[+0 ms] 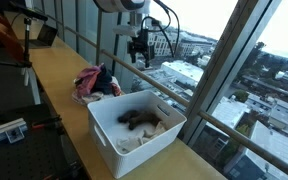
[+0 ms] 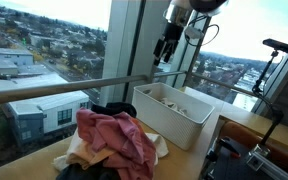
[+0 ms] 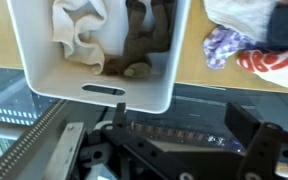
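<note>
My gripper point(image 1: 139, 48) point(image 2: 165, 50) hangs high in the air beside the window, open, with nothing between its fingers. In the wrist view the gripper point(image 3: 182, 128) shows two dark fingers point(image 3: 250, 122) standing wide apart. Below it stands a white bin point(image 1: 106, 140) point(image 2: 170, 126) point(image 3: 99, 92) on the wooden counter. Inside lie a brown stuffed toy animal point(image 1: 137, 119) point(image 3: 144, 45) and a white cloth point(image 1: 146, 136) point(image 3: 79, 30). The gripper touches neither the bin nor the things in it.
A pile of pink, dark and patterned clothes point(image 1: 97, 82) point(image 2: 114, 140) point(image 3: 242, 42) lies on the counter point(image 1: 59, 90) next to the bin. A window rail point(image 2: 54, 92) runs behind. An orange chair point(image 1: 2, 40) and a stand point(image 2: 276, 60) are farther off.
</note>
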